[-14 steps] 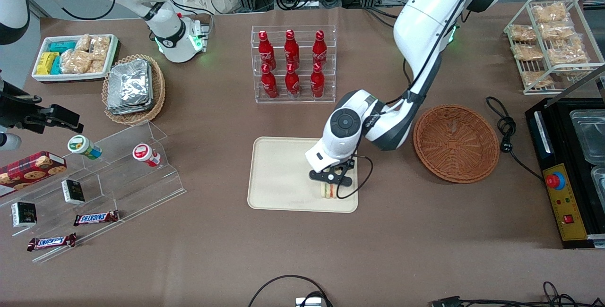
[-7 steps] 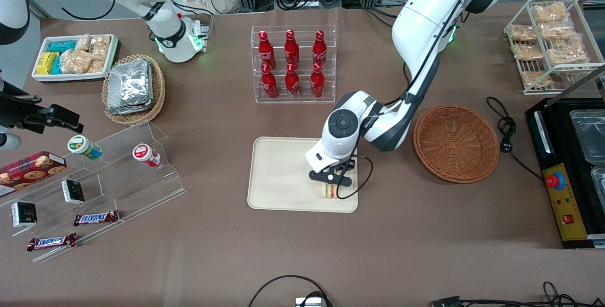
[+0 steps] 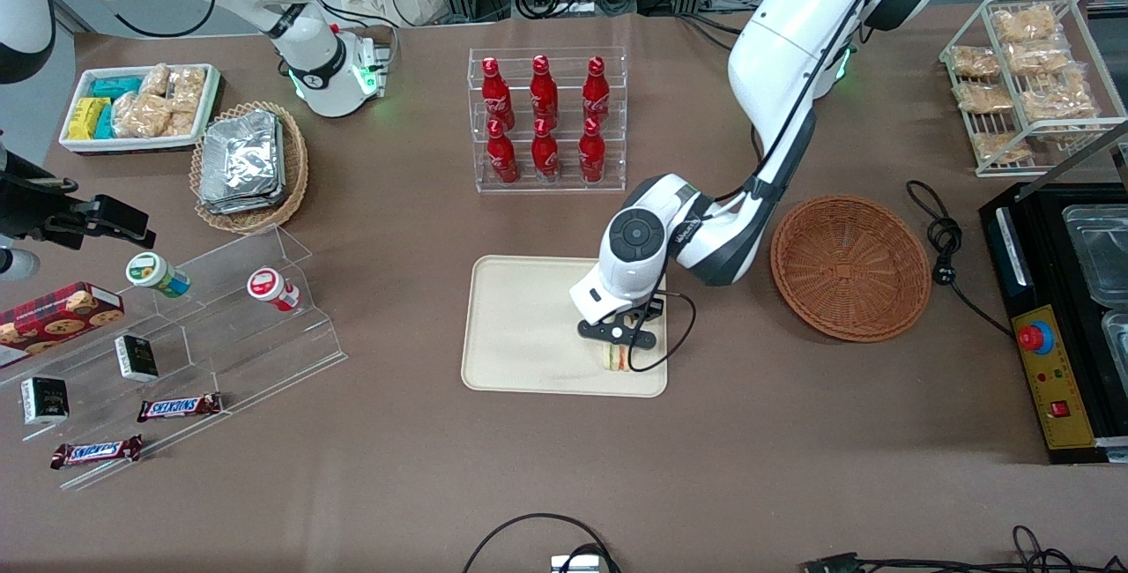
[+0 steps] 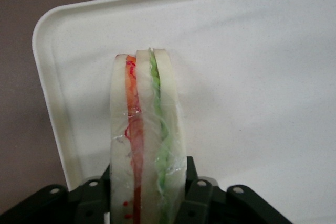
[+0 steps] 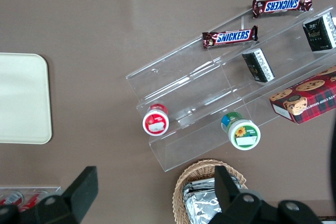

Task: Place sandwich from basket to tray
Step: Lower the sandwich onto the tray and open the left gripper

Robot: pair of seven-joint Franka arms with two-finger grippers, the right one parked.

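The sandwich [image 3: 615, 358] is a clear-wrapped white-bread wedge with orange-red and green filling. It stands on edge on the cream tray [image 3: 529, 326], near the tray corner closest to the front camera and to the basket. My left gripper [image 3: 616, 346] is right above it and shut on it. In the left wrist view the sandwich [image 4: 144, 140] sits between the black fingers [image 4: 191, 182], which press on both bread faces, with the tray [image 4: 252, 51] under it. The round reddish-brown basket [image 3: 850, 266] lies empty beside the tray, toward the working arm's end.
A clear rack of red bottles [image 3: 546, 119] stands farther from the front camera than the tray. A black machine [image 3: 1057, 317] and a wire rack of snack packets [image 3: 1027, 79] are at the working arm's end. A clear stepped display [image 3: 176, 344] and a foil-pack basket [image 3: 249, 166] lie toward the parked arm's end.
The arm's upper links have shifted slightly. The gripper and the sandwich stay at the same spot on the tray.
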